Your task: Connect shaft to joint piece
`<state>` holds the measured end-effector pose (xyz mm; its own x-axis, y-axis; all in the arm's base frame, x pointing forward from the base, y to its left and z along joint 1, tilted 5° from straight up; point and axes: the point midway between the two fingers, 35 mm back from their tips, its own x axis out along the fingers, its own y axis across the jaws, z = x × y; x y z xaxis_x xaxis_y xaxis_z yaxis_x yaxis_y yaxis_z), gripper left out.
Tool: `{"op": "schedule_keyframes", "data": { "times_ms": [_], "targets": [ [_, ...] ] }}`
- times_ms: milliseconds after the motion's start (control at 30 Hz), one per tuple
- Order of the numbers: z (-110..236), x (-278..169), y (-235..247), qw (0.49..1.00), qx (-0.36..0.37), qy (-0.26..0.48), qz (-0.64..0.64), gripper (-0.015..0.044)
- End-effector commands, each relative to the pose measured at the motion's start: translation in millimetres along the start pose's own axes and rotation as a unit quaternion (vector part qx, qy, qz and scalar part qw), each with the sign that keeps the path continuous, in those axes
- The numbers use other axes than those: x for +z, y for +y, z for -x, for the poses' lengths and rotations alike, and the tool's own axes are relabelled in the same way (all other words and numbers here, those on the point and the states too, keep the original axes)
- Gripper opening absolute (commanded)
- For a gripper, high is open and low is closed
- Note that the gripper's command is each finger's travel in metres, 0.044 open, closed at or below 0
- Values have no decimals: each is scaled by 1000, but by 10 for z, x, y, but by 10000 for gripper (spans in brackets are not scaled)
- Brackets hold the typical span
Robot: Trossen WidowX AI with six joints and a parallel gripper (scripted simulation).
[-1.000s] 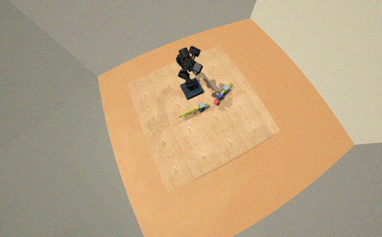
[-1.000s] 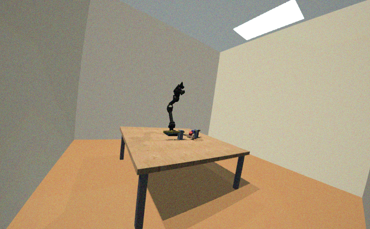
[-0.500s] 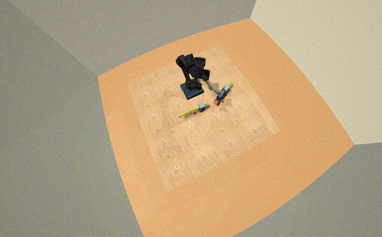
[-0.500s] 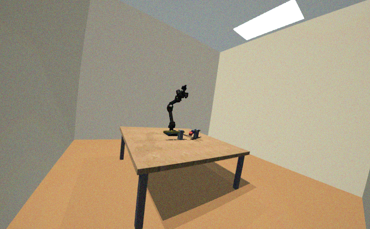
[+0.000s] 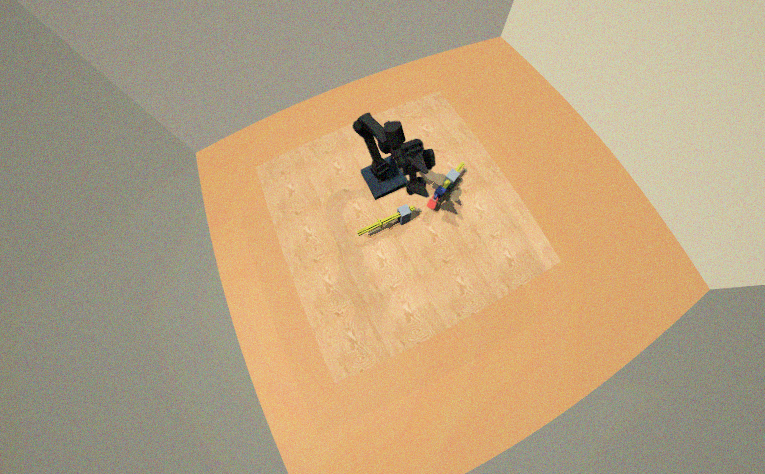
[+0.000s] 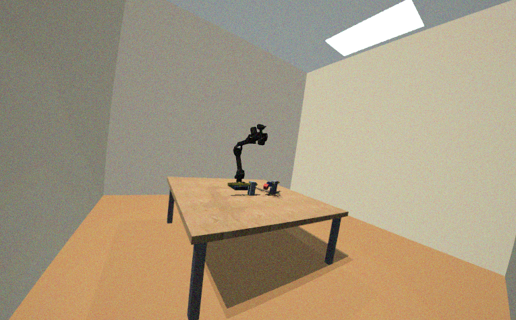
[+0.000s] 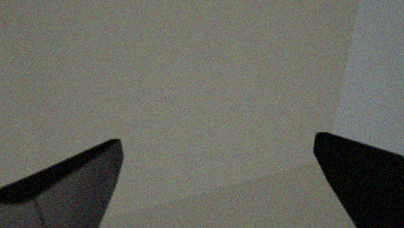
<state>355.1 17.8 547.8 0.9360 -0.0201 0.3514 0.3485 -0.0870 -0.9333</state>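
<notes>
Joint piece (image 5: pixel 432 203) untouched — pincer (image 7: pixel 217 179) (spread wide) high above table (image 6: pixel 220 210).

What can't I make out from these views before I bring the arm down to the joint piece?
- Joint piece: too small in the top view to tell which way its opening points.
- The same piece in the exterior view: tiny, in the gap between the two blocks.
- Wrist view: shows only wall between the open fingers; no parts are in frame.
- Sliding shaft: too small to tell how far it sits from the opening.
</notes>
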Motion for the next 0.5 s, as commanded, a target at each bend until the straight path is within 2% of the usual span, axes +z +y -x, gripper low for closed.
{"op": "schedule_keyframes", "data": {
  "times_ms": [0,467],
  "targets": [
    [-72,109,235,998,42,-14,-42,440],
    [-122,514,1065,955,207,-25,-210,440]
  ]
}}
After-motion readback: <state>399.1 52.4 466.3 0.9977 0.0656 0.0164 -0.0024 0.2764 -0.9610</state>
